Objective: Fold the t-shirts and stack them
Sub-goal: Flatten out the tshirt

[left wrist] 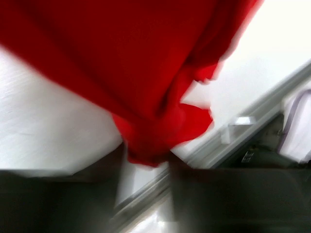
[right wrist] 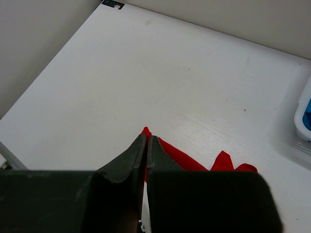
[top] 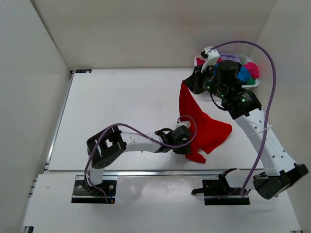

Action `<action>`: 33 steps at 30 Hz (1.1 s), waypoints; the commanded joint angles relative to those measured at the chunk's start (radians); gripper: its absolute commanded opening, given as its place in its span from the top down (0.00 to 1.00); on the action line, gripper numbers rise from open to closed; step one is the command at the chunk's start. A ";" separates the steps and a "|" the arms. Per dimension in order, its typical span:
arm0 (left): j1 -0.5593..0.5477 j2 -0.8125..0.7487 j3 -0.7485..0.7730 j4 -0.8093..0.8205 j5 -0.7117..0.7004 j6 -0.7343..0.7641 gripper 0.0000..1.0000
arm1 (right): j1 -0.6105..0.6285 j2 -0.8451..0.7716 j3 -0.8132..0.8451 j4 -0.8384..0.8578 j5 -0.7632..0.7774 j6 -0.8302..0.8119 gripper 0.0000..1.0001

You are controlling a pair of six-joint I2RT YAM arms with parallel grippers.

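The red t-shirt [top: 206, 127] hangs stretched between my two grippers, its lower part spread on the white table [top: 121, 111]. My right gripper [top: 185, 83] is shut on the shirt's upper edge and holds it up near the basket; in the right wrist view the jaws [right wrist: 146, 138] pinch red cloth [right wrist: 181, 158]. My left gripper [top: 187, 145] is at the shirt's lower edge. In the blurred left wrist view the red cloth [left wrist: 131, 58] bunches to a point between the fingers [left wrist: 146, 162], which look closed on it. Blue [top: 243, 74], pink [top: 251, 69], lavender [top: 231, 58] and green [top: 251, 81] shirts lie in the basket.
The white plastic basket [top: 198, 61] stands at the table's far right corner, partly behind the right arm; its edge shows in the right wrist view [right wrist: 303, 109]. A metal rail [top: 146, 172] runs along the table's near edge. White walls enclose the table.
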 commanded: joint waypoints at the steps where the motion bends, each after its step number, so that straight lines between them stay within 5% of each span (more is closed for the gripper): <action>1: 0.009 -0.023 -0.013 -0.062 -0.086 0.025 0.78 | -0.009 -0.022 0.011 0.080 0.005 -0.004 1.00; 3: 0.014 -0.051 -0.039 -0.081 -0.126 0.033 1.00 | -0.010 -0.031 0.002 0.071 0.009 -0.006 1.00; 10: 0.207 -0.432 -0.368 -0.150 -0.166 0.102 1.00 | -0.082 -0.060 -0.057 0.038 -0.030 -0.023 1.00; 15: 0.619 -0.698 -0.593 -0.176 0.026 0.267 1.00 | -0.088 -0.097 -0.168 0.049 -0.044 -0.029 1.00; 17: 0.732 -0.720 -0.610 -0.207 0.098 0.320 0.72 | -0.073 -0.095 -0.203 0.058 -0.047 -0.023 1.00; 23: 0.798 -0.755 -0.535 -0.299 0.092 0.388 0.24 | -0.039 -0.091 -0.297 0.084 -0.037 -0.014 1.00; 33: 0.714 -0.821 -0.478 -0.284 0.073 0.349 0.43 | -0.049 -0.083 -0.329 0.083 -0.058 -0.027 1.00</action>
